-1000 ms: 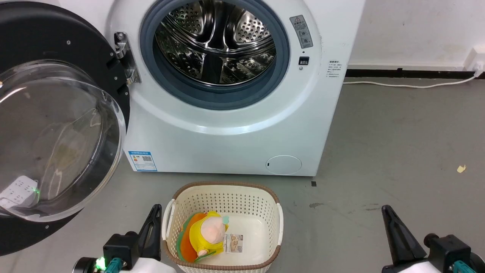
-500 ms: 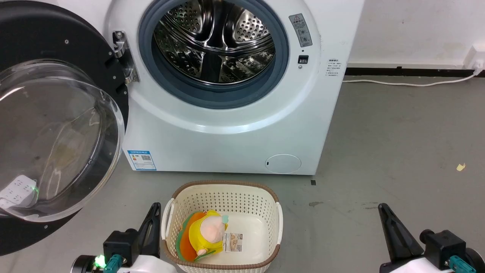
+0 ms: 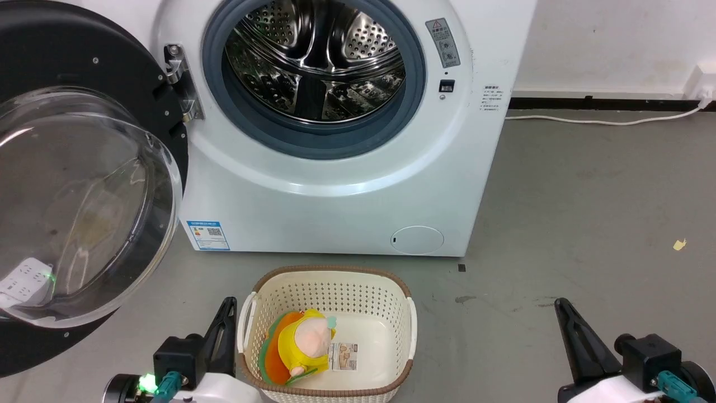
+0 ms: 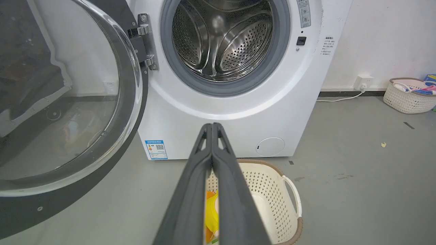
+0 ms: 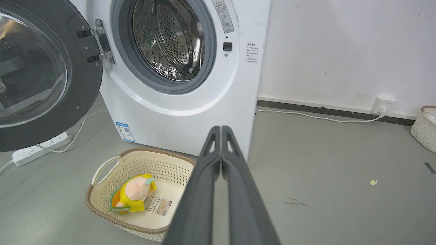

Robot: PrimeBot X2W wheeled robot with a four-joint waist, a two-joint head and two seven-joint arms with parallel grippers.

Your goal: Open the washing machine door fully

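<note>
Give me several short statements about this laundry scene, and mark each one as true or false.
1. The washing machine door stands open on its hinge, at the left of the opening. True.
2. The left hand grips the door's rim. False: it is shut on nothing, apart from the door, above the basket.
3. A yellow plush toy lies in the basket. True.
4. The steel drum is full of clothes. False: no clothes can be seen in it.
5. The right hand is shut. True.
</note>
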